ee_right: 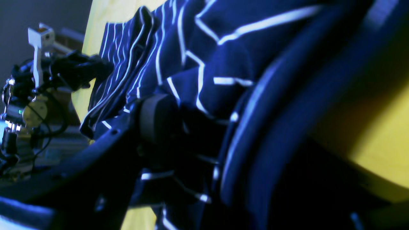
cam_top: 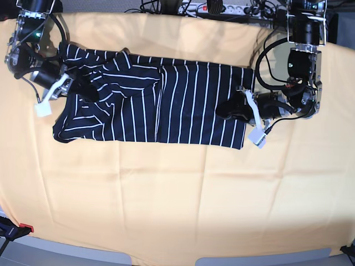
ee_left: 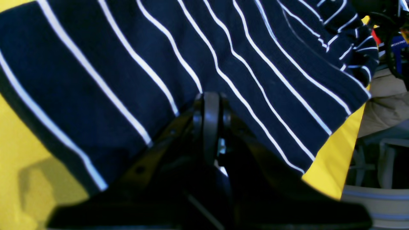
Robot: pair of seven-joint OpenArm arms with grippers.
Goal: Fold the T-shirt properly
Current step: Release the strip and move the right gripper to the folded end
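Note:
The T-shirt (cam_top: 166,100), dark navy with thin white stripes, lies spread sideways on the yellow cloth (cam_top: 177,194), partly folded with a crease down its middle. At the shirt's right edge my left gripper (cam_top: 227,109) is shut on it. The left wrist view shows the left gripper (ee_left: 211,99) with its jaws pressed together and the T-shirt (ee_left: 127,64) lying flat around them. My right gripper (cam_top: 83,91) is at the bunched sleeve end on the left. Close up, the right gripper (ee_right: 204,121) stands wide open with folds of the T-shirt (ee_right: 204,64) between its fingers.
White tags (cam_top: 257,136) hang from both wrists. Past the cloth's edge, the left wrist view shows shelving and clutter (ee_left: 383,111).

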